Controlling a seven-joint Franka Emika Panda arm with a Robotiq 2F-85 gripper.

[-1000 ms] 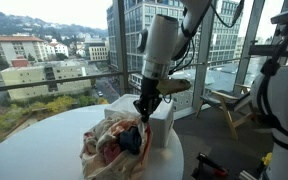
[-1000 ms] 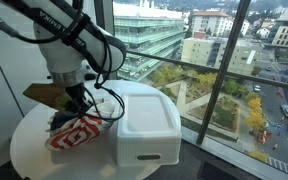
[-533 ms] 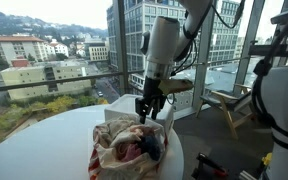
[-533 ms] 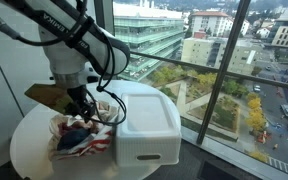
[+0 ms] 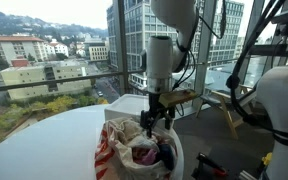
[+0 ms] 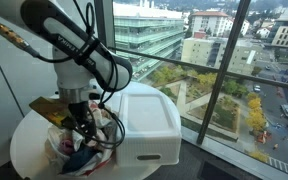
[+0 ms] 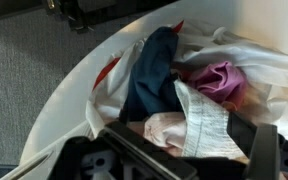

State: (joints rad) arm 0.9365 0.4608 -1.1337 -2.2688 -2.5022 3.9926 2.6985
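- My claw (image 5: 154, 118) is open wide. Nothing is held in it.
- It hangs right over the clothes (image 5: 134, 152), just beside the box (image 6: 149, 120).
- The clothes lie in a heap on the table (image 5: 39, 140). The heap touches the side of the box.
- Any words on the arm or the clothes are too small and blurry for me to read.
- Only the wrist view shows the heap up close. I see a blue cloth (image 7: 152, 70), a pink cloth (image 7: 216, 78) and a white cloth with thin lines (image 7: 202, 120).
- The wrist view also shows my dark fingers (image 7: 94, 160) at the bottom edge, far apart.
- In an exterior view I see a bag with red and white stripes (image 5: 104, 150) around the heap.
- In an exterior view the whole white top of the box shows. In an exterior view only a bit of the box (image 5: 129, 102) peeks out behind the heap.
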